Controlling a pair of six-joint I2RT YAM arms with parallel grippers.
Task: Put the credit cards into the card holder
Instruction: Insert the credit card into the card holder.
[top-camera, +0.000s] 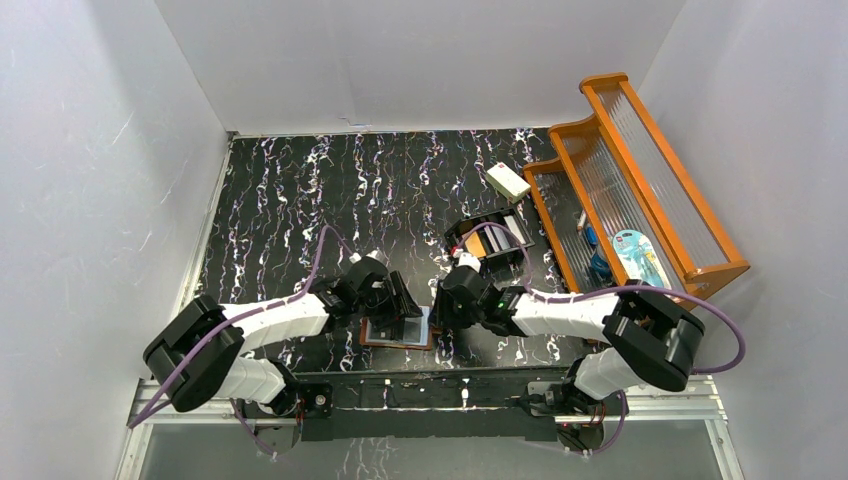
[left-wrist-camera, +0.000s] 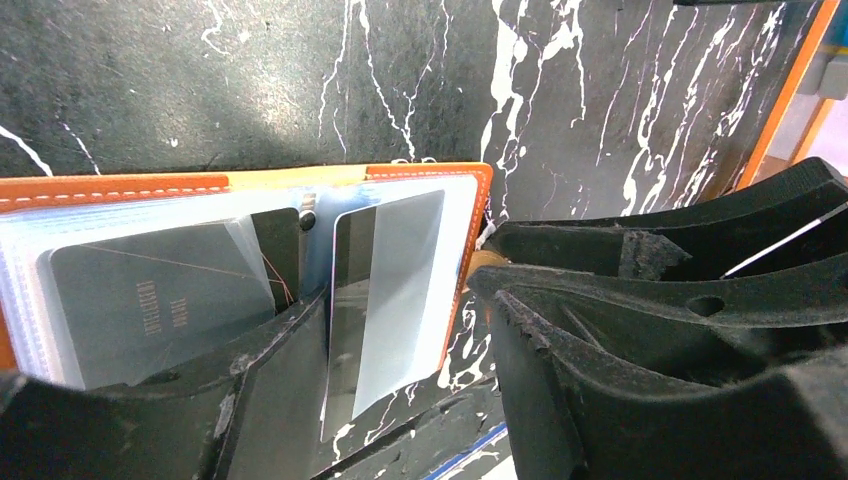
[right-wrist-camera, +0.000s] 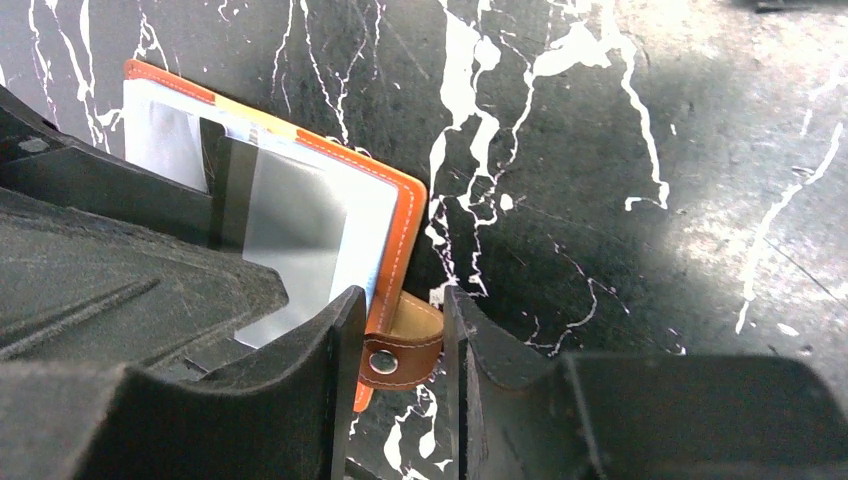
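From above, the card holder (top-camera: 398, 333) lies open on the black marbled worktop (top-camera: 300, 200), just inside the near edge and about midway along it. The left gripper (top-camera: 405, 300) sits over its far side and the right gripper (top-camera: 445, 300) is at its right end. Further back and toward the right edge stands a black compartmented box (top-camera: 490, 235) with an orange card showing inside, and beyond it a white block (top-camera: 507, 181). An orange wooden rack (top-camera: 650, 150) fills the far right corner.

In the left wrist view, the holder's orange stitched rim (left-wrist-camera: 250, 182) frames clear sleeves. A dark grey card (left-wrist-camera: 150, 310) is tucked in one sleeve; its pale lettering is too small to read. A silver-grey card (left-wrist-camera: 385, 280) with a dark stripe lies between the left gripper's fingers, which stand spread, the right one clear of the card's edge.

In the right wrist view, the silver-grey card lies on the open page. The right gripper's fingers (right-wrist-camera: 345, 380) are part open around the brown snap tab (right-wrist-camera: 400, 350) at the holder's corner, not yet pinching it
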